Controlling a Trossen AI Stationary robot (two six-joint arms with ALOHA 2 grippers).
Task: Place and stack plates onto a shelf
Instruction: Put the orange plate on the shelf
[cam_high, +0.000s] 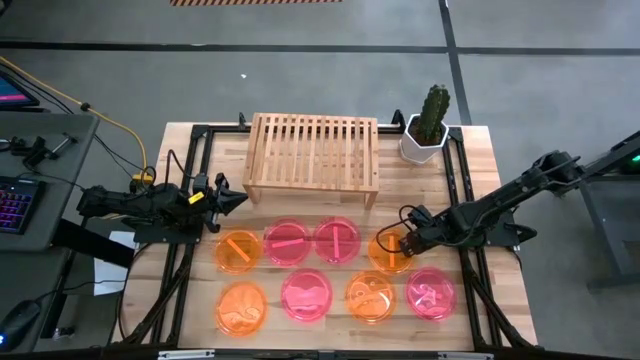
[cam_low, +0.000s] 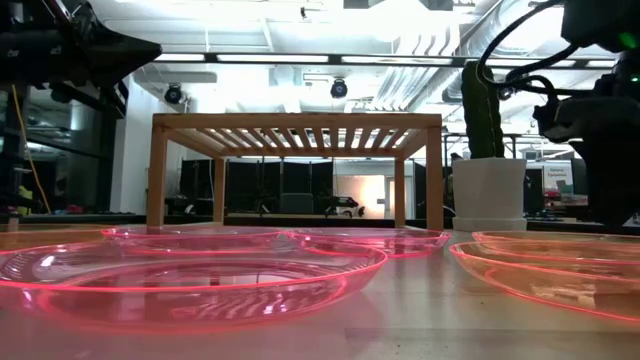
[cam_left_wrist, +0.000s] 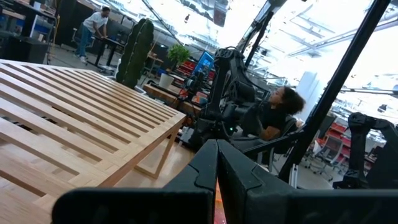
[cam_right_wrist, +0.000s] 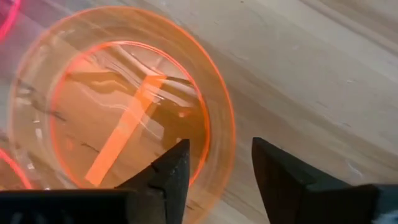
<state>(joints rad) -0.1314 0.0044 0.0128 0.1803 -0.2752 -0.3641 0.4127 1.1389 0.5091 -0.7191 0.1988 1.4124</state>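
Several round translucent plates, pink and orange, lie flat in two rows on the wooden table in front of the slatted wooden shelf (cam_high: 313, 150). My right gripper (cam_high: 396, 243) stands open over the orange plate with one stripe (cam_high: 385, 252), at the right end of the far row. It points steeply down. In the right wrist view my right gripper (cam_right_wrist: 219, 167) straddles that plate's rim (cam_right_wrist: 225, 134), one finger over the bowl and one outside. My left gripper (cam_high: 236, 197) waits shut at the table's left, level above the table and clear of the plates. My right gripper comes at the orange plate's right-hand rim (cam_right_wrist: 217, 155) from above, one finger (cam_right_wrist: 177, 168) inside the rim and the other (cam_right_wrist: 280, 177) outside. I cannot tell whether either finger touches it. The plate lies flat on the table.
A cactus in a white pot (cam_high: 428, 125) stands at the back right, close beside the shelf. Black frame rails (cam_high: 466, 190) run along the table's left and right sides. A pink plate (cam_high: 337, 240) lies right beside the striped orange one.
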